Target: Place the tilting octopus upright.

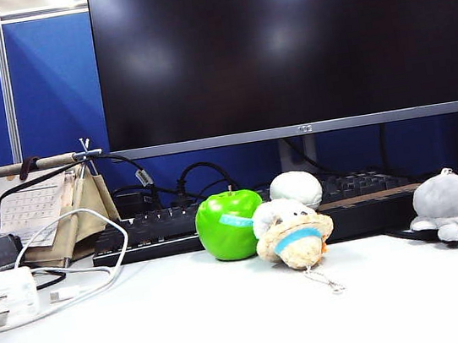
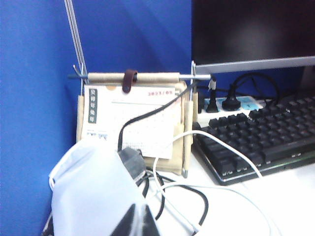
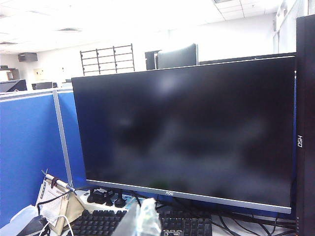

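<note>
I see the tilting octopus sitting upright on the tabletop at far right, beside the keyboard. Right end effector clenched, empty, raised facing the monitor. Left end effector: clenched, empty, near the calendar.

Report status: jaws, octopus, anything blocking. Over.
Left gripper low by the calendar stand, jaws shut, empty. Right gripper raised facing the monitor, shut, empty. Grey octopus far right of desk, sitting upright, nothing on it.
</note>
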Motion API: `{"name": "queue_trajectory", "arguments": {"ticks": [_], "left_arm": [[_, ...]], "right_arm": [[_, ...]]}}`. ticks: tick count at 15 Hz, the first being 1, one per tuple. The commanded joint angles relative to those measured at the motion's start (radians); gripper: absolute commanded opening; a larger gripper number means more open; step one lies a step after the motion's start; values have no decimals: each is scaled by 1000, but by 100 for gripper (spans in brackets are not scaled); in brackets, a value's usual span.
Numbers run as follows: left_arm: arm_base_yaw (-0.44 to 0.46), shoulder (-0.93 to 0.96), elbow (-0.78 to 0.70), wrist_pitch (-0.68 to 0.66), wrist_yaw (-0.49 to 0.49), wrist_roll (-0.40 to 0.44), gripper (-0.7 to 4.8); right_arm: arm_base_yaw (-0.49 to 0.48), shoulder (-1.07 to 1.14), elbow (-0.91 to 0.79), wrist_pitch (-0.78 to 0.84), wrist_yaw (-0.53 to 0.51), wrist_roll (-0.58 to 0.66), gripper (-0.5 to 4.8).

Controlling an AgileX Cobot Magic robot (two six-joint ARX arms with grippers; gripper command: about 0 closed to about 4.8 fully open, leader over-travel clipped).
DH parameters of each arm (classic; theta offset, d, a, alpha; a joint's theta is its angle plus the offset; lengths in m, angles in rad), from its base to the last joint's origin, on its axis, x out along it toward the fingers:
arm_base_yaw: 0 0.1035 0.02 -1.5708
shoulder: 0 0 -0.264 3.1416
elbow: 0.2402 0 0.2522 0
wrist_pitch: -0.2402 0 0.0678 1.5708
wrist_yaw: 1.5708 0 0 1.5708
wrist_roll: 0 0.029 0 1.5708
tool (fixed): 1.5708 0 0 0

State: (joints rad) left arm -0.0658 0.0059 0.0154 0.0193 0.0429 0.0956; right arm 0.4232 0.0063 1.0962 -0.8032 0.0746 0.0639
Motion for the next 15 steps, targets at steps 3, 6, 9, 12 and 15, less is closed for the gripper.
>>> {"name": "queue_trajectory", "arguments": {"ticks": [3,6,9,12,15], "left_arm": [[1,-3,-8,27,3,-2,22],[0,-3,-8,27,5,-2,22],[0,-3,-8,26,5,-2,22],[0,-3,-8,26,5,-2,22],[0,-3,-8,26,5,-2,22]], "right_arm": [[0,-3,3,13,-3,4,-6],[0,-3,3,13,-2,4,-6],[0,-3,3,13,-3,4,-6],[0,-3,3,13,-3,4,-6],[1,-3,4,97,1,187,-6]]}}
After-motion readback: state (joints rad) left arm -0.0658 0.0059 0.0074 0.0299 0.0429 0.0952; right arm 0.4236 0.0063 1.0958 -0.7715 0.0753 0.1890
